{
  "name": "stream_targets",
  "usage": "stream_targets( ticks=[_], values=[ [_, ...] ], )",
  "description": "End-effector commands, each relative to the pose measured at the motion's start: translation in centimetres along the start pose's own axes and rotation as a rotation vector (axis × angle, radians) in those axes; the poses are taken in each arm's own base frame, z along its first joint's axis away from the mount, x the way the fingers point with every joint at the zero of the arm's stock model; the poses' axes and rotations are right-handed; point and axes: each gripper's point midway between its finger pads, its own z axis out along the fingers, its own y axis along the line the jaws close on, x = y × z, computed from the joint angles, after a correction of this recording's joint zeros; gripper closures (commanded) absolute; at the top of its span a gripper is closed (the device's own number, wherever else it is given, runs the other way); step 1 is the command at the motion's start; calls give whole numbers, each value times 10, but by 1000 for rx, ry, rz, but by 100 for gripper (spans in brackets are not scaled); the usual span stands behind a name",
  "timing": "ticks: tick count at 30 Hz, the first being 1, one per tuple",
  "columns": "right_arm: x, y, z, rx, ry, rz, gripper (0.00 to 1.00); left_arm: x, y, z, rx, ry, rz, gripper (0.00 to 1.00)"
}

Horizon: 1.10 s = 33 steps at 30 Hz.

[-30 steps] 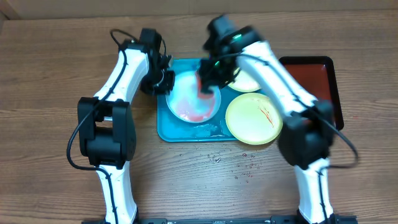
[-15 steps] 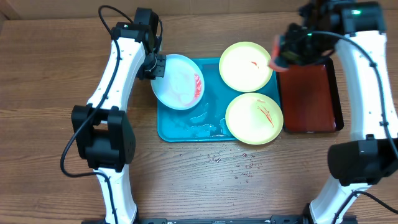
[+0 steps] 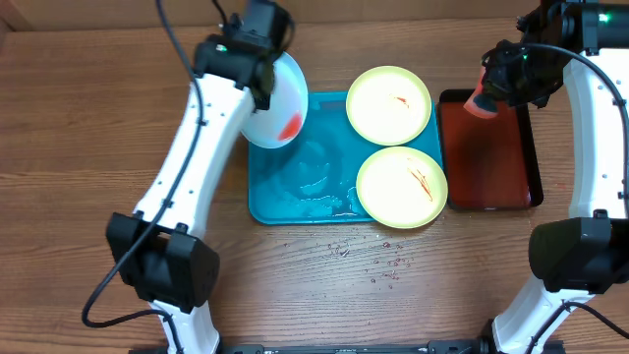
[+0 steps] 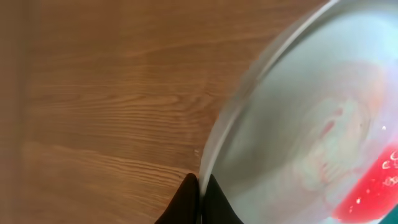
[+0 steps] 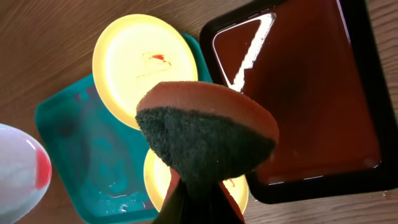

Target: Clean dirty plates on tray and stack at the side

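Pinches stiff, soapy, likely slippery white plate (image 3: 278,103) by its thin rim in left gripper (image 4: 200,191) over left edge of tray (image 3: 295,202), clamps sponge (image 5: 205,130) in right gripper (image 5: 200,200).

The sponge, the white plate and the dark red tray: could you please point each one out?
sponge (image 5: 205,134), right wrist view, on its dark scouring face.
white plate (image 3: 287,98), overhead view, on its inner surface.
dark red tray (image 3: 491,162), overhead view, on its bare floor.
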Motion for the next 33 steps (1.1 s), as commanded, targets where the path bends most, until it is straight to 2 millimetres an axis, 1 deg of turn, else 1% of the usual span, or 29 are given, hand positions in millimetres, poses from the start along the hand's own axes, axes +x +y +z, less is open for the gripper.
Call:
stream_targets(
  ticks=[1,4,9,12,14,25,30,33],
  values=[
    [-4,-4,-9,25,-37,-9,96,-1,17,-8,-223,-75,-61,96],
    [-5,-6,-9,35,-42,-9,96,7,8,-9,-272,-94,-72,96],
    [-5,-6,-9,36,-41,-9,96,29,-11,-4,-302,-100,-127,96],
    [-5,-6,-9,36,-42,-9,96,38,-13,-3,-343,-124,-172,96],
    [-5,-6,-9,36,-42,-9,96,40,-15,-5,-363,-146,-178,96],
    [-5,-6,-9,36,-42,-9,96,22,-22,-42,-479,-340,-135,96],
    [-5,-6,-9,35,-42,-9,96,13,-19,-64,-567,-443,-106,96],
    [-5,-6,-9,36,-42,-9,96,6,-17,-82,-635,-526,-90,96]
  ],
)
